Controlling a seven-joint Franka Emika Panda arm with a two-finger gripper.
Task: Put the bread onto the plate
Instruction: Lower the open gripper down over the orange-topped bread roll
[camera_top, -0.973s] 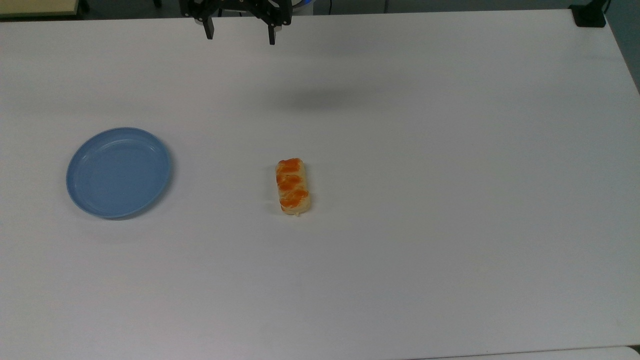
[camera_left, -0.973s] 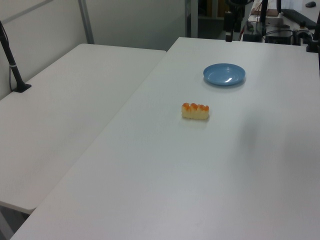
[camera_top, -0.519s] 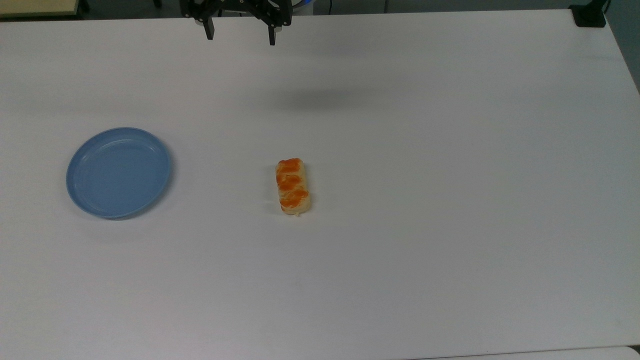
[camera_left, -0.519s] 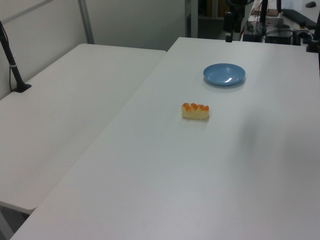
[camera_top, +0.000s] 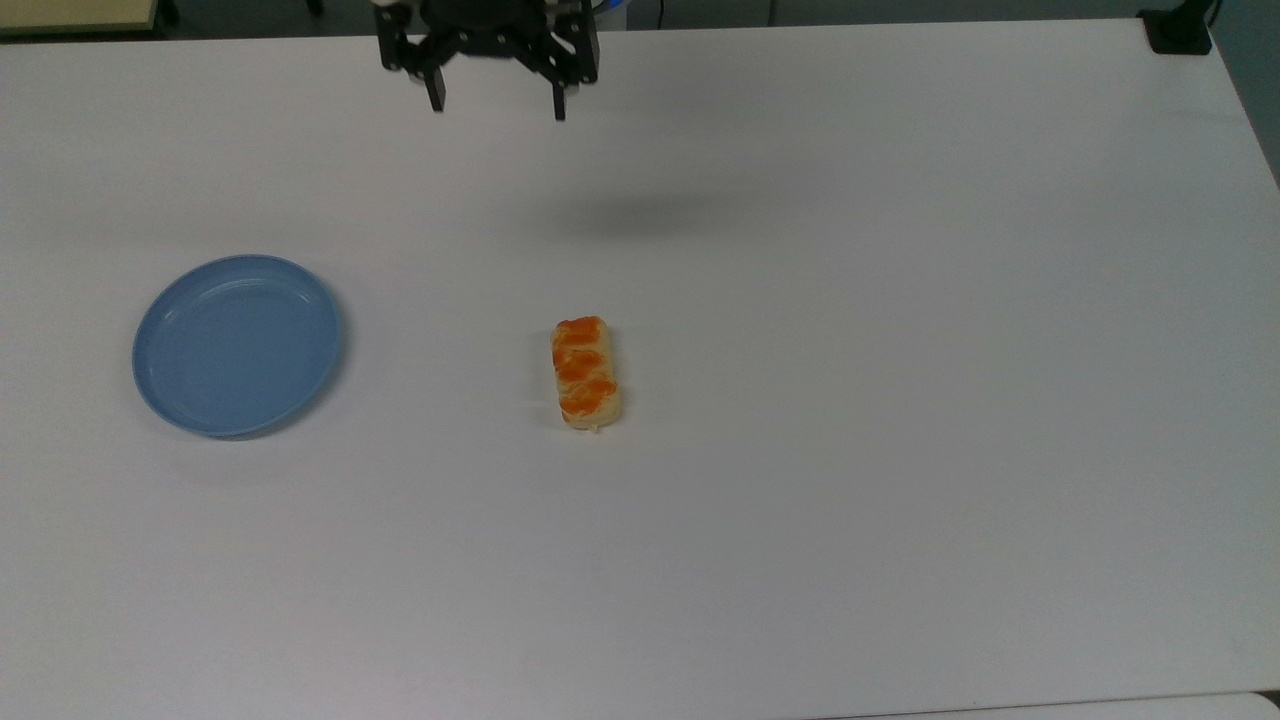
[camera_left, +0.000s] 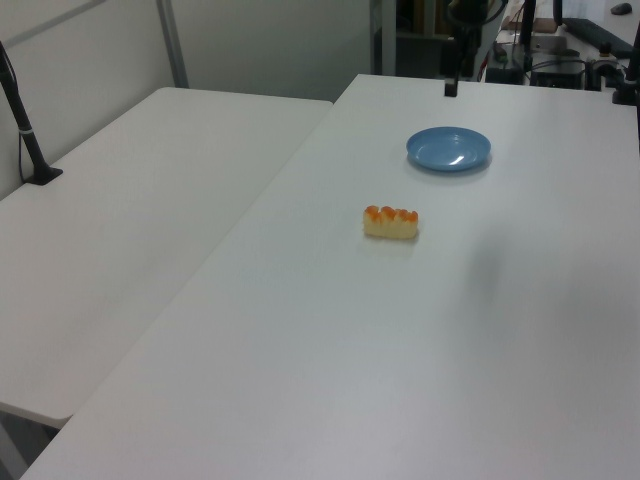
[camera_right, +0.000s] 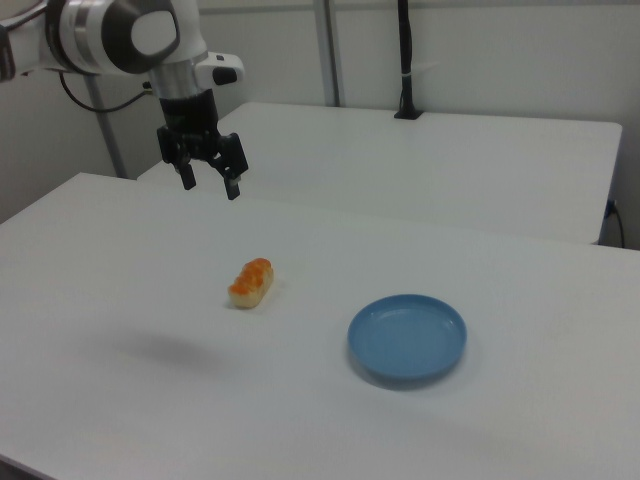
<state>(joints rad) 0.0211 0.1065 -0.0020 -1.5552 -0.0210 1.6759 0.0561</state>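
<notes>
The bread (camera_top: 586, 373), a small pale-yellow bun with orange-brown twist marks, lies on the white table near the middle of the top view; it also shows as the bread (camera_left: 391, 222) in the left view and the bread (camera_right: 251, 283) in the right view. The light-blue plate (camera_top: 238, 344) sits apart from it toward the top view's left, also the plate (camera_left: 448, 149) and the plate (camera_right: 407, 337). My gripper (camera_top: 497, 103) hangs open and empty high above the table's far edge, well away from the bread; in the right view the gripper (camera_right: 209, 184) is up and left of the bread.
The white table (camera_top: 900, 400) is bare around the bread and plate. A second white table (camera_left: 130, 220) adjoins it on the left view's left. A black post base (camera_top: 1178, 30) stands at the top view's upper right corner.
My gripper has shifted slightly toward the bread and lower in the top view, still open. Bread and plate have not moved.
</notes>
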